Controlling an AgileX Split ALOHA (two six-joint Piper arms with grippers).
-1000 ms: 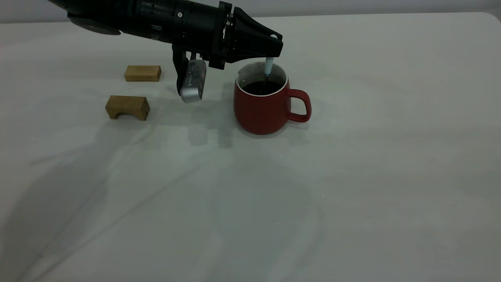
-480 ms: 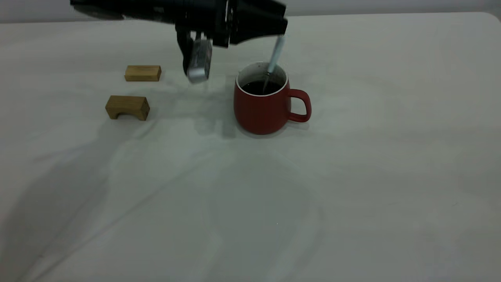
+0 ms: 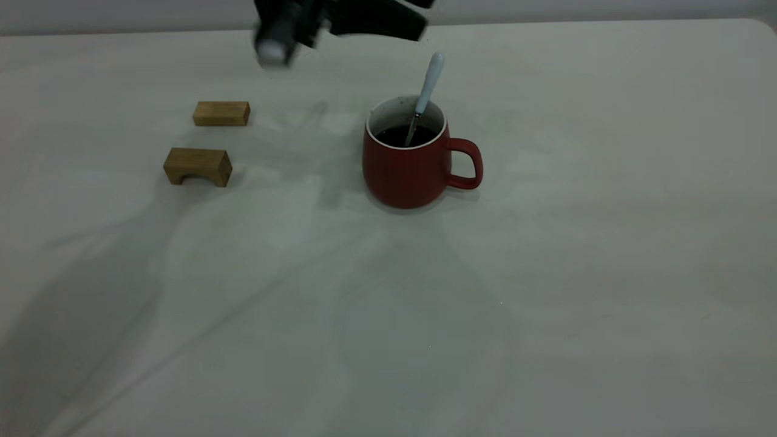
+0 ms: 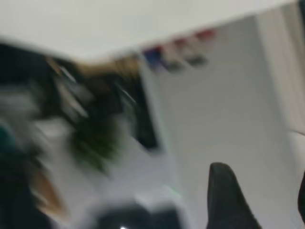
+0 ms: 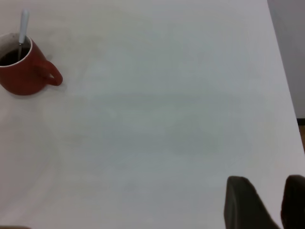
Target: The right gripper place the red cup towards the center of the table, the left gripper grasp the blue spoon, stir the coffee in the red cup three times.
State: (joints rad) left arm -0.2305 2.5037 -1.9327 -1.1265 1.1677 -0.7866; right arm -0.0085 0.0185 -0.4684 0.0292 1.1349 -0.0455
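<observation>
I see the red cup (image 3: 407, 164) standing upright just above the middle of the exterior frame on the table (image 3: 546, 303), handle to the right. The blue spoon (image 3: 425, 91) leans in the coffee (image 3: 403, 136), free of any grip. My left claw (image 3: 364, 18) is blurred at the top edge, above the cup; I cannot tell its state. My right claw (image 5: 267, 202) holds nothing, fingers slightly parted. Two wooden blocks (image 3: 198, 165) lie at upper left.
</observation>
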